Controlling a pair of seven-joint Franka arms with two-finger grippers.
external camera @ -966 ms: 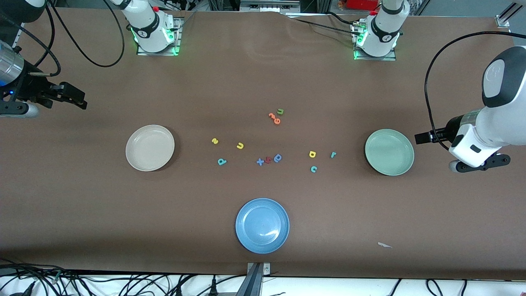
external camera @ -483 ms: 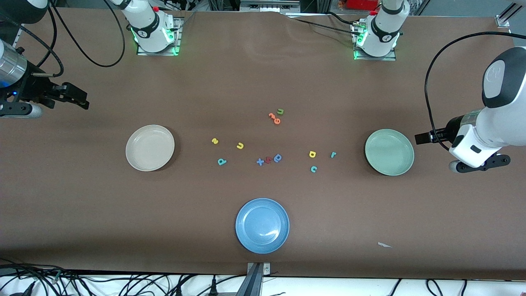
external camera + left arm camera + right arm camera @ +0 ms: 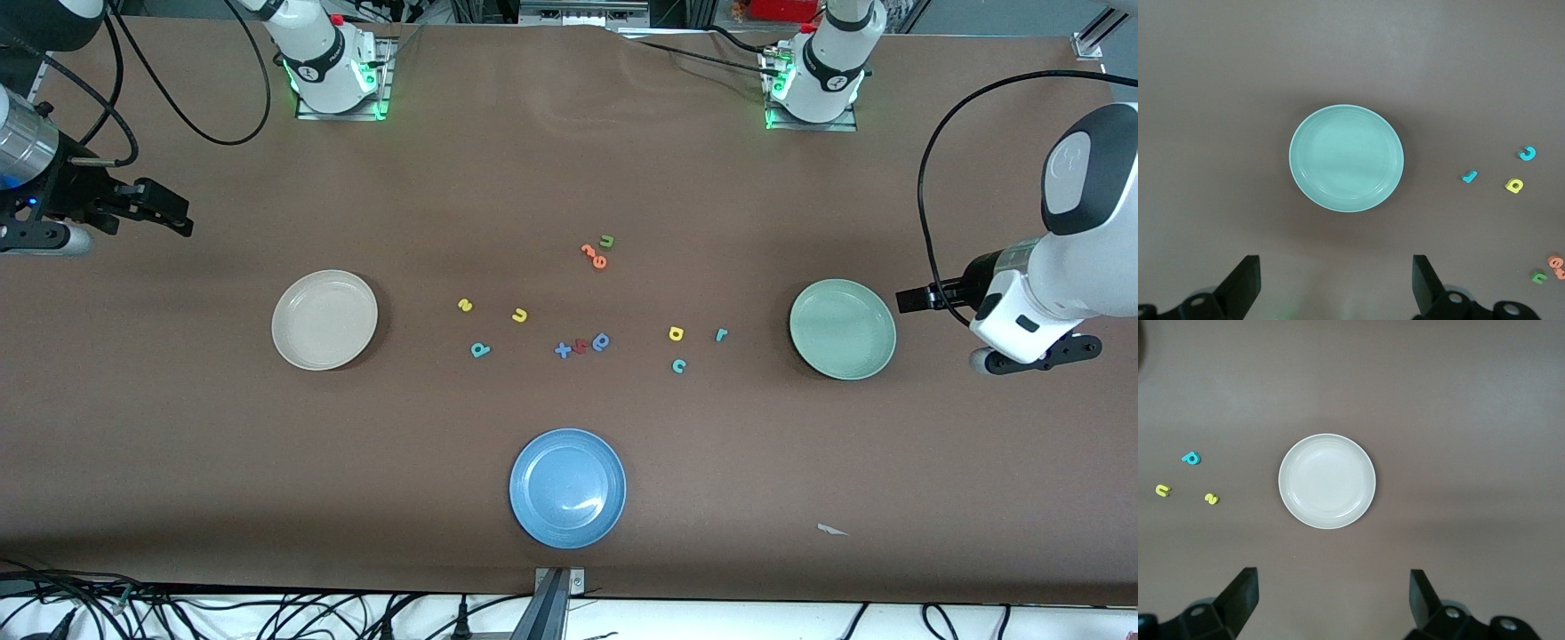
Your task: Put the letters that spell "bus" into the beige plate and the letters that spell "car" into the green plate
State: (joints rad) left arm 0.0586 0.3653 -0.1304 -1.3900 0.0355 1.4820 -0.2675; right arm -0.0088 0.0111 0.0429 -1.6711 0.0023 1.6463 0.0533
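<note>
The beige plate (image 3: 324, 320) (image 3: 1327, 481) lies empty toward the right arm's end, the green plate (image 3: 842, 329) (image 3: 1346, 158) empty toward the left arm's end. Between them on the table lie the yellow s (image 3: 465, 306), yellow u (image 3: 520, 315) and teal b (image 3: 480, 350), then the yellow a (image 3: 676, 334), teal r (image 3: 721, 335) and teal c (image 3: 678, 365). My right gripper (image 3: 178, 218) (image 3: 1331, 593) hangs open over bare table at its end. My left gripper (image 3: 902, 300) (image 3: 1336, 280) hangs open over bare table beside the green plate.
A blue plate (image 3: 567, 487) lies nearest the front camera. Orange letters (image 3: 593, 255) and a green u (image 3: 606, 241) sit farther back. A blue x (image 3: 562, 349), a red letter (image 3: 580, 346) and a blue rounded letter (image 3: 601, 341) lie mid-table.
Both arms have shifted only very slightly. The plates and letters lie where they were.
</note>
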